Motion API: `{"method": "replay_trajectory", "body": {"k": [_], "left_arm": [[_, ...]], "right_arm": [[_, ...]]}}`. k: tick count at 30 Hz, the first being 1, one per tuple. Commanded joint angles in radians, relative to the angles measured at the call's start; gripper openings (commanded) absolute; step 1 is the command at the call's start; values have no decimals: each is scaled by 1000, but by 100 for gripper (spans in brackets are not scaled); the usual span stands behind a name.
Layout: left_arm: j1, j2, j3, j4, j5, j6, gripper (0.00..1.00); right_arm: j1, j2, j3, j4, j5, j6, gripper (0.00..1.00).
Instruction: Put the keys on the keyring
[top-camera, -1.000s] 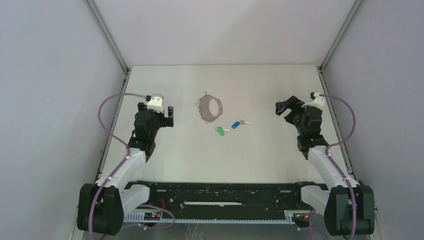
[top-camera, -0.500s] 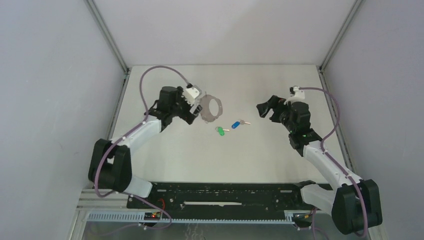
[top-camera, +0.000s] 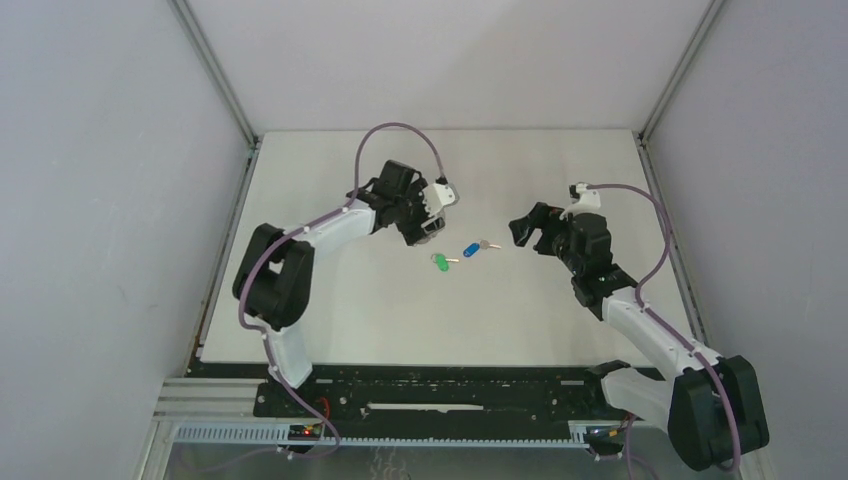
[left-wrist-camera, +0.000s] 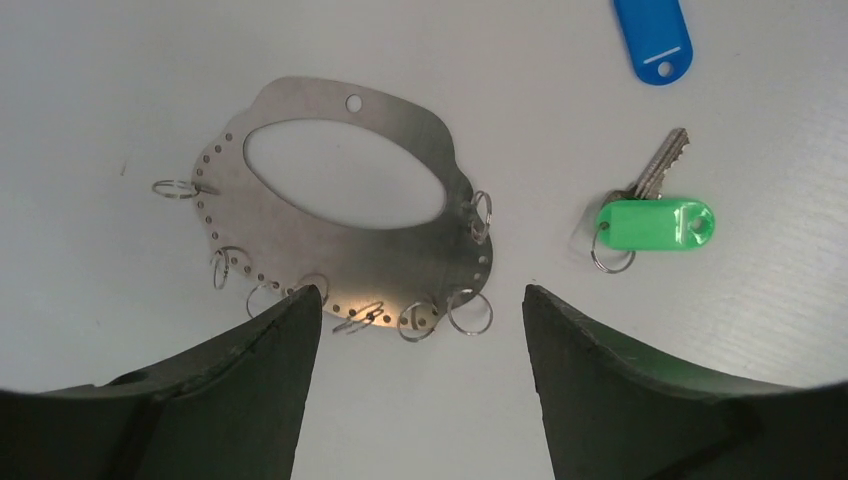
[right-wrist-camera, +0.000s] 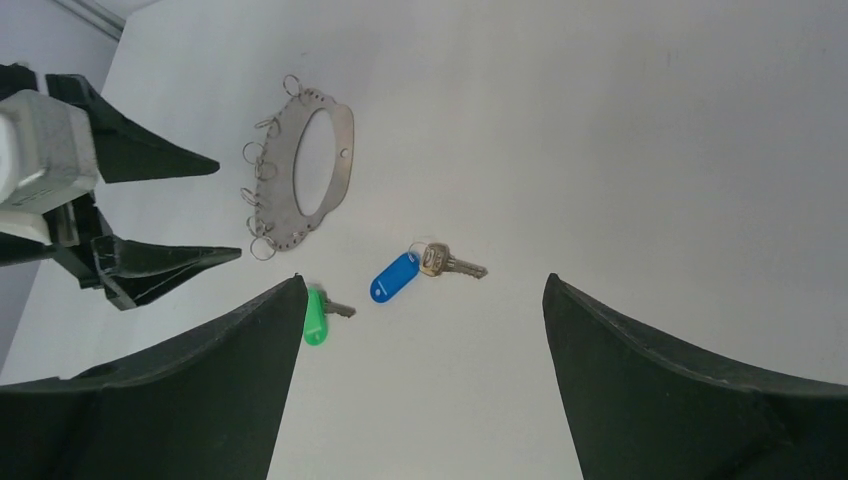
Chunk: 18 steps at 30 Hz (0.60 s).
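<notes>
The keyring (left-wrist-camera: 330, 262) lies flat on the table (top-camera: 400, 320), toward its far middle: a thin metal plate with an oval opening and small wire loops hanging from holes round its rim. None of those loops carries a key. The green-tagged key (left-wrist-camera: 655, 225) lies just beside the plate, apart from it. The blue-tagged key (right-wrist-camera: 397, 277) lies a little farther toward the right arm. Each key sits on its own small split ring with its tag. So nothing of the task is done; both keys remain to be picked up and hooked on.

The left gripper (left-wrist-camera: 420, 300) hangs over the near rim of the keyring, its jaws wide and holding nothing, with several wire loops between them. One fingertip overlaps the plate's edge in the wrist view; I cannot tell whether it touches. The right gripper (right-wrist-camera: 422, 283) is near the blue-tagged key, jaws wide and empty, with that key framed between them from above.

Nothing lies between the keys and the plate. The likely difficulty is the plate and keys lying flat, leaving little to get a jaw under, and how small the loops are.
</notes>
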Motion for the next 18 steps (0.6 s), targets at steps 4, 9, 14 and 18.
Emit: {"method": "replay_trajectory", "body": {"k": [4,9,14,18], "left_arm": [[-54,103,134,-85,-104,129,77],[-86,167,180,-98,-210,183,76],[-102,203,215,-118,-240,193,74],[-108,219,234,-132,-247,201,70]], "right_arm": [[11,-51,-23,58,33,-4,96],[3,-58,-24,73,23,9,96],[-3,-54,-24,83,9,25,95],[-14,-58,-38,98,-6,41,94]]}}
